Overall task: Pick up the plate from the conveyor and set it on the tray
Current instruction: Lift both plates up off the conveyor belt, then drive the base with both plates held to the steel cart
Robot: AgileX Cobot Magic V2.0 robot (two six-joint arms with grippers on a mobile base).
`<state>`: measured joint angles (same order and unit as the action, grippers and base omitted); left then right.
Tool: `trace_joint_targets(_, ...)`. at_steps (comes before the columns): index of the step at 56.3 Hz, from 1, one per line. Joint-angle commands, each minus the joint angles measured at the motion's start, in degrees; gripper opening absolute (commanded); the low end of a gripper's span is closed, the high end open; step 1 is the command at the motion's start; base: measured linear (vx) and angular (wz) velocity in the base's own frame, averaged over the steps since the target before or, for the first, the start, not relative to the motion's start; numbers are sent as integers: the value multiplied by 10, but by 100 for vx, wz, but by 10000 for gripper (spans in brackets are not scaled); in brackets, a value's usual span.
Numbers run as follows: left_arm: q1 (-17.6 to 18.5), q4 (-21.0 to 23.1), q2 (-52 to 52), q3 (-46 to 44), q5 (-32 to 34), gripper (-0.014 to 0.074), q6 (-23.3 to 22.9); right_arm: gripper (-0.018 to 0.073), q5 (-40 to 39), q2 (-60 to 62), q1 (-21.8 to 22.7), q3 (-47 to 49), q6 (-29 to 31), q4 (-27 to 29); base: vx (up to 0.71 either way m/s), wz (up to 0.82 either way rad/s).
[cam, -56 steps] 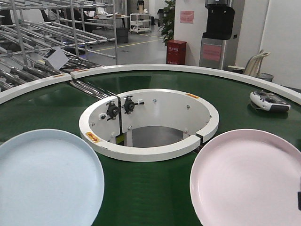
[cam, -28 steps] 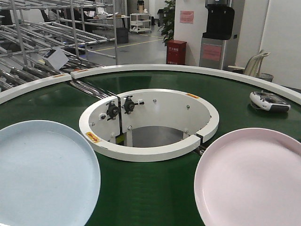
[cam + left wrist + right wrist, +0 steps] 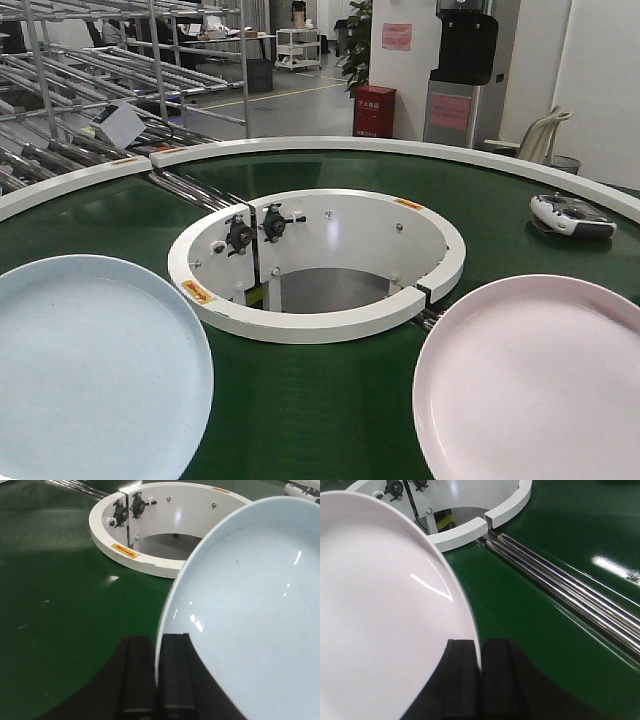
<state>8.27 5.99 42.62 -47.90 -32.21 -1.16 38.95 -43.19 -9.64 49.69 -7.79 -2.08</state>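
Blue plate (image 3: pixel 95 365) shifted left, pink plate (image 3: pixel 530 380) right; face-up, jaws on rims

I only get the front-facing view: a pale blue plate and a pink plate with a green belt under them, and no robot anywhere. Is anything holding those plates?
Observer: Yes. The left wrist view shows the left gripper, which is black, shut on the near rim of the blue plate.
Operator: And the pink one?
Observer: It is held the same way. In the right wrist view the right gripper pinches the edge of the pink plate.
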Motion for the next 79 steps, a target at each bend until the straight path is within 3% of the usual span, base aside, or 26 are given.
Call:
trace_joint_targets(1,3,4,-2,-16,57,-3,-4,-12,-48,3,1,17,-2,-6,0,-1)
trace_joint_targets(29,3,4,-2,-16,57,-3,-4,-12,-48,3,1,17,-2,-6,-8,-21)
trace_joint_targets(79,3,4,-2,-16,57,-3,-4,-12,-48,3,1,17,-2,-6,-17,-64)
